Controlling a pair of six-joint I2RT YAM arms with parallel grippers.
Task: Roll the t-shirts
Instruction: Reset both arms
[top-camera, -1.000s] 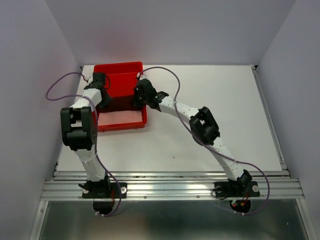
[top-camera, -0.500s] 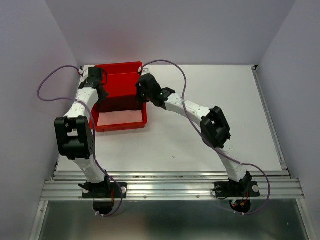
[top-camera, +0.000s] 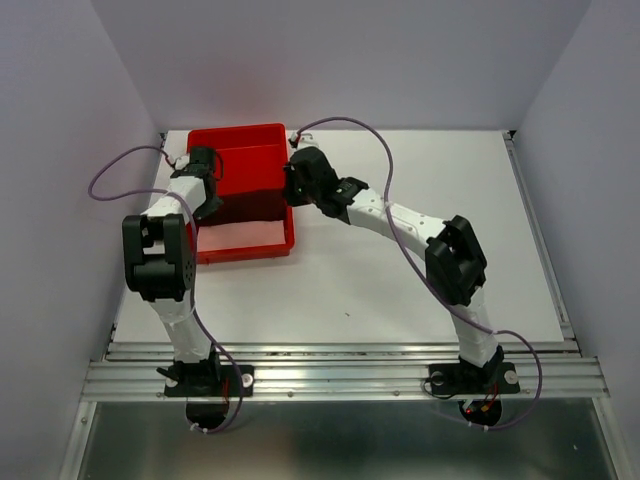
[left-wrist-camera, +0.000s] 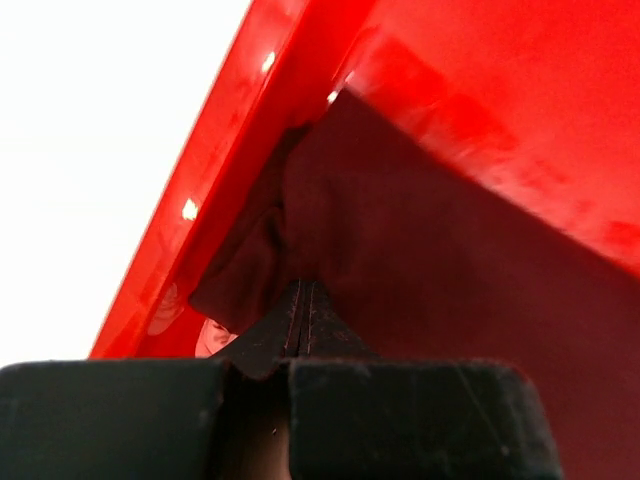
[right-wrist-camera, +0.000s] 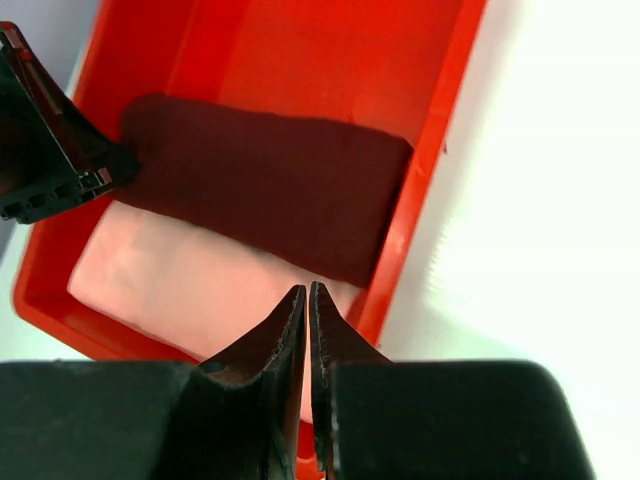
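The dark maroon t-shirt (right-wrist-camera: 265, 190) lies as a roll across the width of the red tray (top-camera: 240, 135), about midway along it, with its ends near the two side walls. On the nearer side of the roll, a pale pink folded cloth (right-wrist-camera: 190, 290) covers the tray floor and touches the roll along its length. The left tool (left-wrist-camera: 303, 290) sits at the left end of the roll, beside the tray's left wall, with its jaws pressed together and the tips against the bunched fabric. We cannot tell whether any cloth is caught between them. The right tool (right-wrist-camera: 307, 292) hovers over the tray near its right wall, above the pale cloth and apart from the t-shirt. Its fingers are all but closed, with only a thin slit between them, and nothing is held. The tray stands at the far left corner of the white counter (top-camera: 420, 220).
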